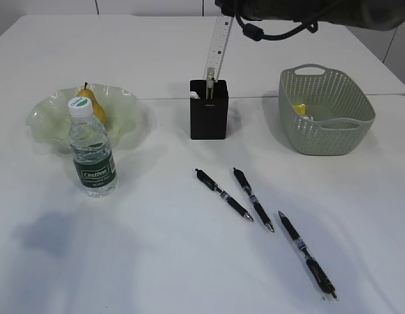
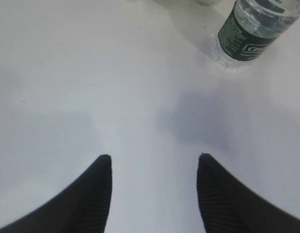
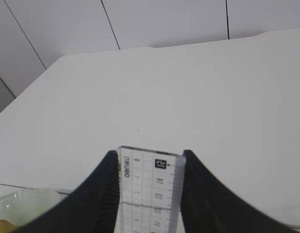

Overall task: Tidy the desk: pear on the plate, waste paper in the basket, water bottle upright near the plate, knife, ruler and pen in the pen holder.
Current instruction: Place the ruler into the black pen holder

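Clear ruler (image 1: 217, 47) upright in black pen holder (image 1: 209, 109)

Lab-like test setup: plain white desk (image 1: 189, 261), panelled wall.

Left gripper (image 2: 154, 194): two matte black fingers (image 2: 91, 199), broad at the base, tapering to blunt rounded tips, inner faces finely ribbed. Right gripper (image 3: 150, 194): same black tapered fingers (image 3: 99, 194), same fine ribbing. In the exterior view, a dark arm body (image 1: 307, 12) with a black cable (image 1: 281, 31) looping beneath it.
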